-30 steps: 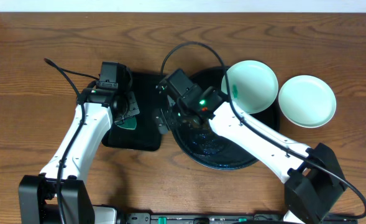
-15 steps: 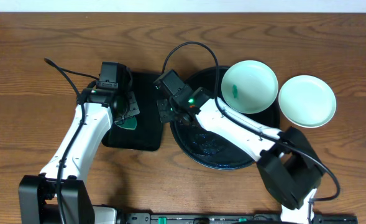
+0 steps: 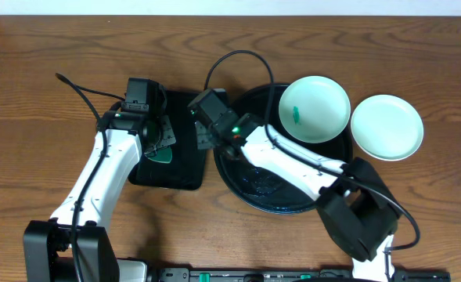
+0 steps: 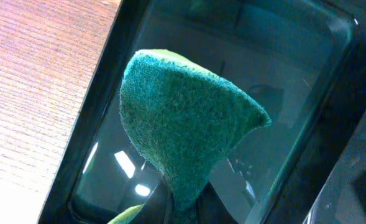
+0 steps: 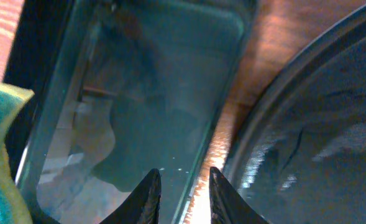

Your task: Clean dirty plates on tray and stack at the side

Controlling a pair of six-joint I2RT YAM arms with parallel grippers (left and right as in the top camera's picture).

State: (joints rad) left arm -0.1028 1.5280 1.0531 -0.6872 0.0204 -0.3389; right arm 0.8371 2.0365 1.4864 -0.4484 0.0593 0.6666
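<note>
Wood table [image 3: 42, 70] | left gripper [image 4: 183, 208] pinching sponge [image 4: 183, 118], mostly cut off | right gripper [image 5: 183, 196] slightly parted, empty

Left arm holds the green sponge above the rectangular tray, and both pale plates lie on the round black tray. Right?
No. The overhead view shows only the smeared plate on the round black tray; the other plate lies on the table to its right. The rest stands: the sponge is held above the rectangular tray.
</note>
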